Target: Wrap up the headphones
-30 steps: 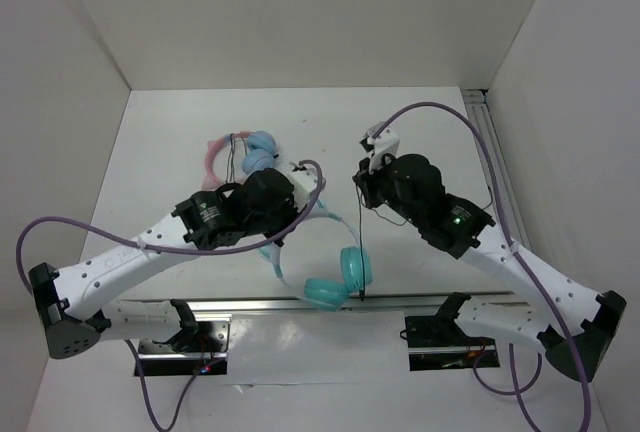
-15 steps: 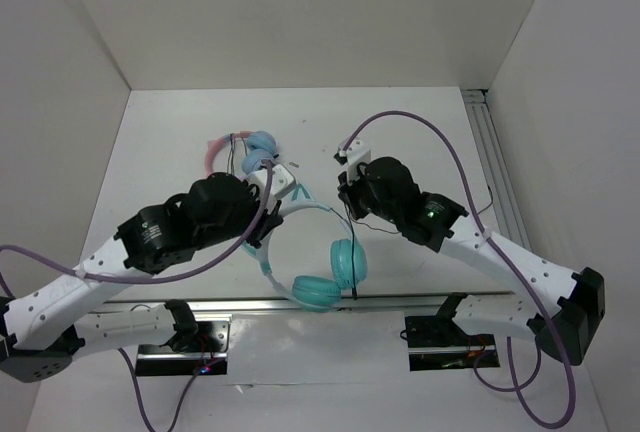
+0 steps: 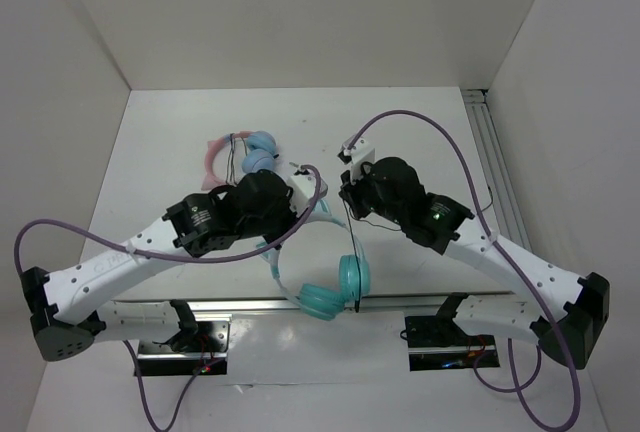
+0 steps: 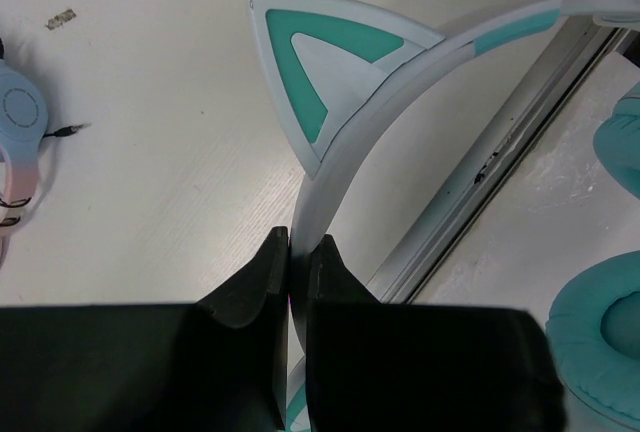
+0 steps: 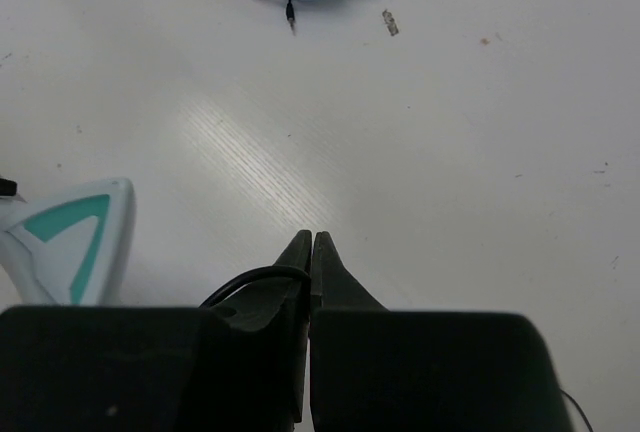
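Since half a second ago the left claw (image 4: pixel 297 252), pinching the headband (image 4: pixel 350 152), is swinging the headphones (image 3: pixel 338 284) toward the surface's (image 3: pixel 420 132) near edge, while the right claw (image 5: pixel 310 252), clamping the cable (image 3: pixel 349 242), is keeping it taut, probably ready for winding.

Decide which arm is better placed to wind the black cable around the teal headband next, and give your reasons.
Right, probably: the right gripper pinches the cable, while the left gripper clamps the headband, holding it steady.
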